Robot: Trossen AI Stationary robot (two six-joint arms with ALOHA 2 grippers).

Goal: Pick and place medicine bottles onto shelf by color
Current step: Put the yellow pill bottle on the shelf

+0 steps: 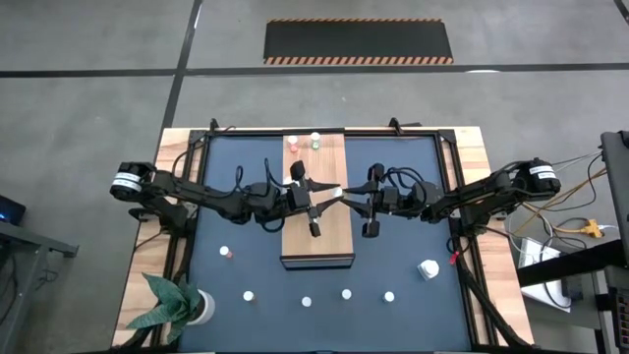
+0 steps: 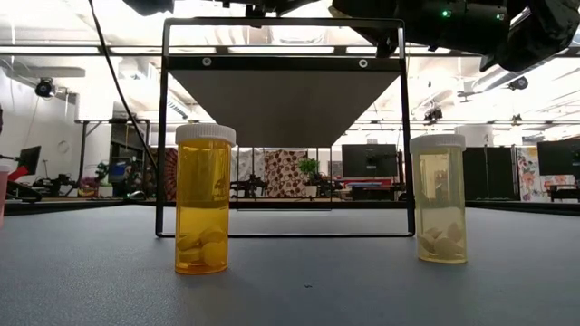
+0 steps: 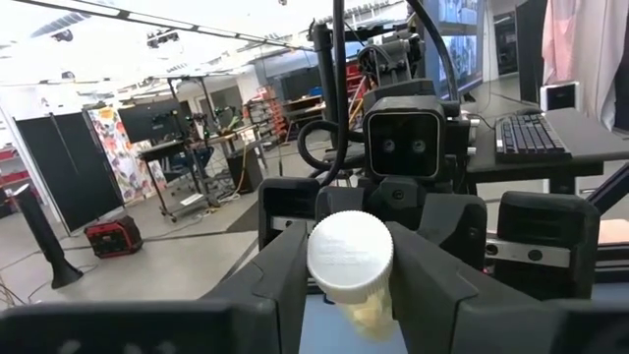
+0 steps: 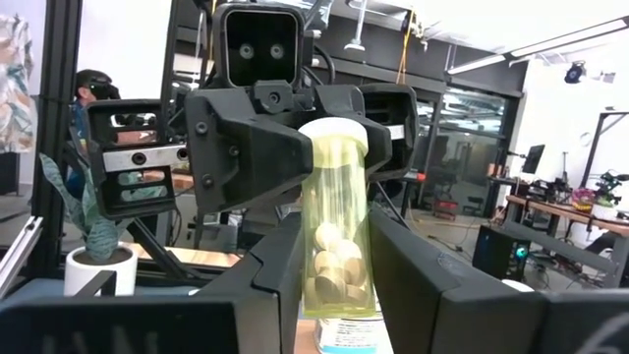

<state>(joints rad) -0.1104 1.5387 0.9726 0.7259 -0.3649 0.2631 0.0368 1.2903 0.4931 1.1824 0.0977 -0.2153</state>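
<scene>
While clamped mid-air between both arms, over shelf [image 1: 329, 246]: pale yellow bottle [image 4: 339, 236]. Left fingers [image 3: 280, 270] closed on white cap [image 3: 349, 246], right fingers [image 4: 260, 285] gripping body. Risk: dropped if either lets go early; twisted askew if both pull.

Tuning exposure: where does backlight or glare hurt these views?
Low view: bright ceiling lights behind leave the arms overhead as dark shapes; the amber bottle and yellowish bottle glow through. Right wrist view: the held bottle is backlit by the bright room. High view: even light, faint shadows.
</scene>
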